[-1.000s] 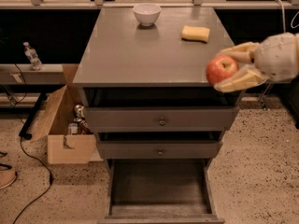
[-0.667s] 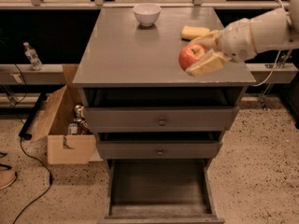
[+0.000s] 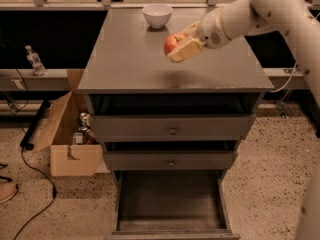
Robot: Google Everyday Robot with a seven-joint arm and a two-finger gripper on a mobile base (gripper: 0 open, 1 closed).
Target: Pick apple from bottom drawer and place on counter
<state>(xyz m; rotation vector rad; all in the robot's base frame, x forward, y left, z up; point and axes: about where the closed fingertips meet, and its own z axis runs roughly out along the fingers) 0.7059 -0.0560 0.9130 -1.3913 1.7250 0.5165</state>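
The red apple (image 3: 173,42) is held in my gripper (image 3: 181,43), which is shut on it above the middle of the grey counter (image 3: 125,64). A faint shadow lies on the counter below it, so the apple hangs a little above the surface. My white arm reaches in from the upper right. The bottom drawer (image 3: 170,200) stands pulled open below, its grey floor bare.
A white bowl (image 3: 157,15) stands at the back of the counter. The yellow sponge is hidden behind my arm. Two shallower drawers with round knobs (image 3: 173,131) are partly open. A cardboard box (image 3: 70,134) with items sits on the floor at the left, beside a black cable (image 3: 35,169).
My gripper has carried the apple leftwards from over the counter's right part to over its middle. The arm now covers the yellow sponge.
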